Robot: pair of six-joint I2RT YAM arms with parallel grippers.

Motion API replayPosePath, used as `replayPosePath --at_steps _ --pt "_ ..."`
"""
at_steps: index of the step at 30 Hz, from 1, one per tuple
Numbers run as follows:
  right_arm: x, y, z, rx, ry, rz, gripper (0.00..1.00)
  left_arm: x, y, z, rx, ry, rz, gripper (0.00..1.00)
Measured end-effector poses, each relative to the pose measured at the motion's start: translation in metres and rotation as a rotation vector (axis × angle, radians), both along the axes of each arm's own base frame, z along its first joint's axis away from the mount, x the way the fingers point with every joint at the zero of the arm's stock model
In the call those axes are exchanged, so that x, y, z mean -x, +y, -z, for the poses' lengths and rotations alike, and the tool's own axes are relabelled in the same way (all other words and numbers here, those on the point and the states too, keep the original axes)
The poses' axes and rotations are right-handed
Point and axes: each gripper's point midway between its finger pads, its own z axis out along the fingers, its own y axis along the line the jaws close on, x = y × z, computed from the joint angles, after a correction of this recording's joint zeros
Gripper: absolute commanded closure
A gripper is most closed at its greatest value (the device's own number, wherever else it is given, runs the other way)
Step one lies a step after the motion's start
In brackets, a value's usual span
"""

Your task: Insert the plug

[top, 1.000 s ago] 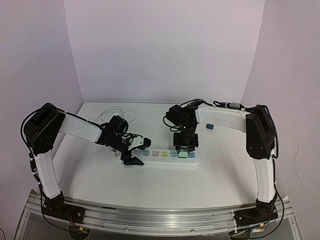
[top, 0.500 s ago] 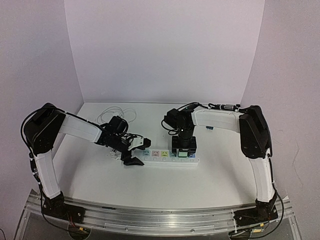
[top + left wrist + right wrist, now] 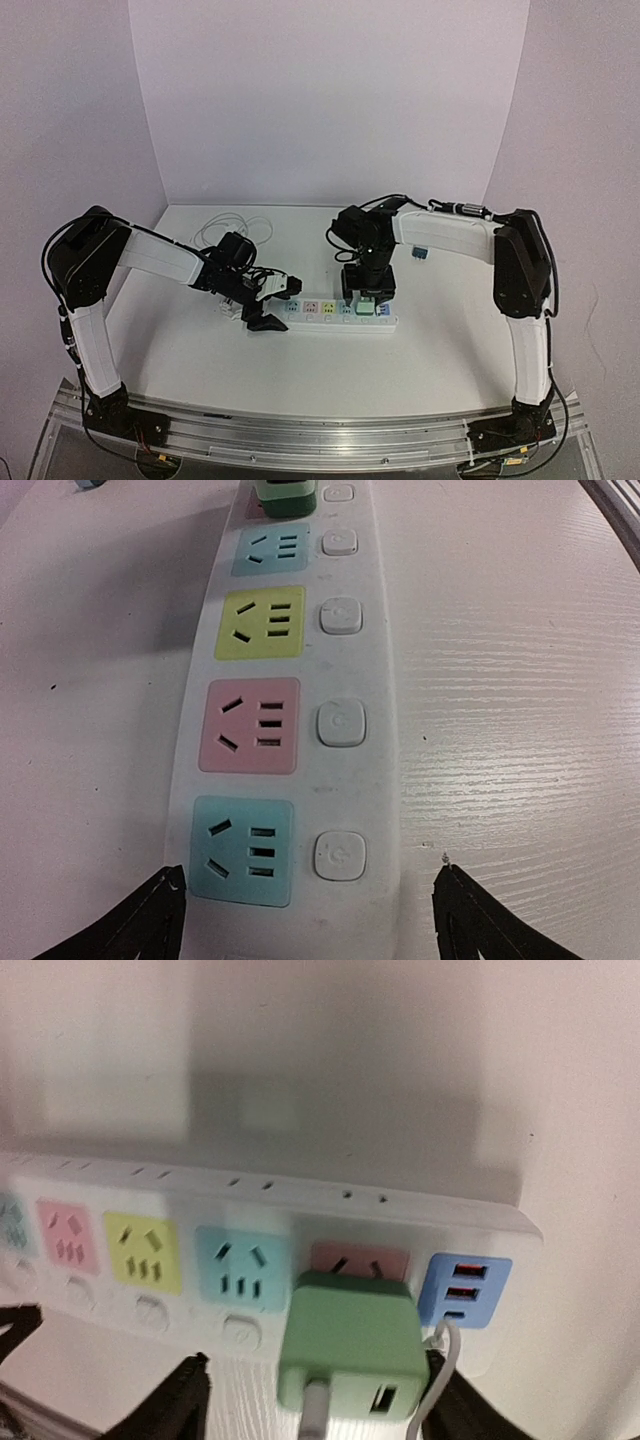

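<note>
A white power strip (image 3: 392, 322) with coloured sockets lies across the table. The green plug (image 3: 366, 306) sits in the red socket beside the blue USB block; in the right wrist view the green plug (image 3: 350, 1335) covers most of that socket. My right gripper (image 3: 368, 290) hangs over it, open. In the right wrist view my right gripper (image 3: 315, 1365) has its left finger well clear of the plug and its right finger close beside it. My left gripper (image 3: 310, 872) is open, straddling the strip's left end (image 3: 385, 780) by the teal socket.
A coil of white cable (image 3: 230, 228) lies at the back left. A small blue object (image 3: 422, 252) rests behind the right arm. A thin white cable (image 3: 440, 1380) runs beside the plug. Purple walls close in on three sides.
My right gripper has opened off the green plug, which stays in the red socket. The left arm has not moved.
</note>
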Motion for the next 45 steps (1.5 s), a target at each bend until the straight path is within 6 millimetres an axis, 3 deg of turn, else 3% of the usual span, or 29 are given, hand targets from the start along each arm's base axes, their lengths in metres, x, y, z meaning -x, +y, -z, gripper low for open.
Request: replayPosePath --at_steps 7,12,14,16,19,23,26,29,32,34,38,45 --pt "0.036 0.018 -0.07 -0.227 0.051 -0.187 0.27 0.0 0.0 -0.001 0.002 0.008 -0.006 0.14" --pt "0.06 -0.006 -0.091 -0.226 0.134 -0.214 0.25 0.001 -0.003 -0.007 0.013 0.046 -0.01 0.13" --pt "0.057 -0.019 -0.094 -0.21 0.151 -0.188 0.13 0.0 -0.006 -0.014 0.024 0.055 -0.011 0.13" --pt "0.046 -0.033 -0.099 -0.206 0.149 -0.146 0.05 -0.003 -0.011 -0.023 0.042 0.059 -0.01 0.13" --pt "0.013 -0.058 -0.115 -0.22 0.102 -0.051 0.04 -0.004 -0.015 -0.032 0.061 0.069 -0.006 0.13" --pt "-0.055 -0.099 -0.15 -0.241 -0.059 0.102 0.07 0.001 -0.014 -0.033 0.06 0.105 -0.004 0.15" --pt "-0.103 -0.133 -0.163 -0.203 -0.171 0.21 0.09 0.003 -0.015 -0.036 0.059 0.155 -0.022 0.16" --pt "-0.145 -0.161 -0.154 -0.125 -0.242 0.287 0.15 0.001 -0.017 -0.045 0.071 0.186 -0.048 0.16" --pt "-0.169 -0.18 -0.123 -0.04 -0.233 0.33 0.24 -0.004 -0.02 -0.057 0.093 0.221 -0.079 0.17" --pt "-0.179 -0.187 -0.098 0.004 -0.211 0.348 0.25 -0.008 -0.021 -0.064 0.107 0.239 -0.099 0.17" --pt "-0.202 -0.199 -0.056 0.079 -0.215 0.371 0.25 -0.017 -0.02 -0.073 0.123 0.266 -0.14 0.17" --pt "-0.237 -0.198 -0.021 0.083 -0.276 0.397 0.22 -0.021 -0.017 -0.074 0.125 0.305 -0.181 0.18"
